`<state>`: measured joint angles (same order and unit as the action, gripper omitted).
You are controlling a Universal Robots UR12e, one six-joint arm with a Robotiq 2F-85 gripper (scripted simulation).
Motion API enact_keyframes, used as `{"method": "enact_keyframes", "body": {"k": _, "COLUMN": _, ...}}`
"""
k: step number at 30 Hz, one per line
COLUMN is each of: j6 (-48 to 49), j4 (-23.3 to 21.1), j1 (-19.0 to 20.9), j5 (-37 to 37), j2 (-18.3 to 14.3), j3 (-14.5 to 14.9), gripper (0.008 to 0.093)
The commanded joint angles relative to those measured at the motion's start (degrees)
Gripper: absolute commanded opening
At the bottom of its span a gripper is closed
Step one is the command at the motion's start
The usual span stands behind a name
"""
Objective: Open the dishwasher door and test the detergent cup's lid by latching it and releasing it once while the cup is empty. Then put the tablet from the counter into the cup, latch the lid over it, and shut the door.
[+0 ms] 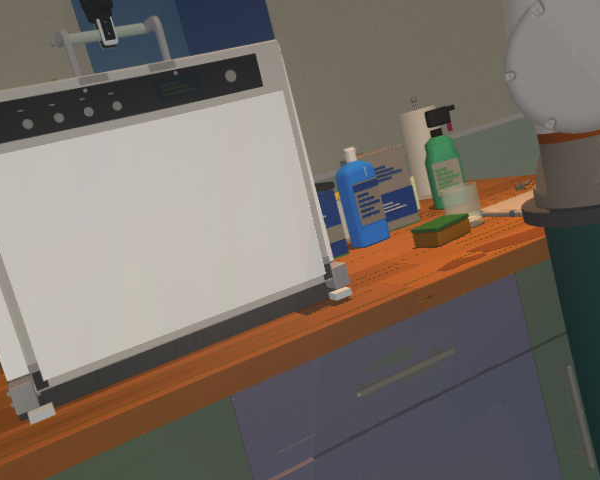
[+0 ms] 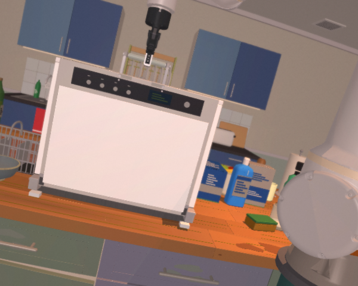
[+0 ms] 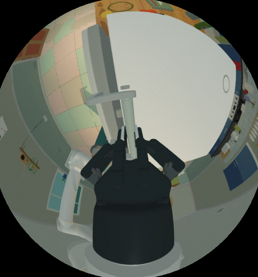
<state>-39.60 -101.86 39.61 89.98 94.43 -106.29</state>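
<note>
The pale bar handle (image 1: pixel 109 32) (image 2: pixel 147 58) (image 3: pixel 129 124) at the top of the dishwasher door is held in my gripper (image 1: pixel 107 35) (image 2: pixel 148 60) (image 3: pixel 130 135), which has closed around it from above. The white door (image 1: pixel 145 206) (image 2: pixel 123 144), with its black control strip along the top, stands nearly upright against the dishwasher body on the orange wooden counter. The wrist camera shows the flat top of the dishwasher (image 3: pixel 171 82) beside the door's edge. The detergent cup and the tablet are not in view.
Behind the dishwasher hang blue wall cabinets (image 2: pixel 231 69). To its right on the counter stand a blue bottle (image 1: pixel 361 201) (image 2: pixel 239 184), boxes, a green spray bottle (image 1: pixel 442 160), a paper towel roll and a green-topped sponge (image 1: pixel 440 230) (image 2: pixel 261 222). A wire basket and grey bowl (image 2: pixel 2 166) sit left.
</note>
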Motion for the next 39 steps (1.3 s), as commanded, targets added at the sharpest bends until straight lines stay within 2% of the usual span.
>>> {"method": "enact_keyframes", "body": {"k": 1, "j6": 0.07, "j4": -0.05, "j1": -0.08, "j5": 0.02, "j2": -0.07, "j3": 0.09, "gripper": 0.0080}}
{"method": "enact_keyframes", "body": {"k": 39, "j6": 1.37, "j4": -0.41, "j1": -1.38, "j5": 0.02, "j2": -1.46, "j3": 1.12, "gripper": 0.0080}}
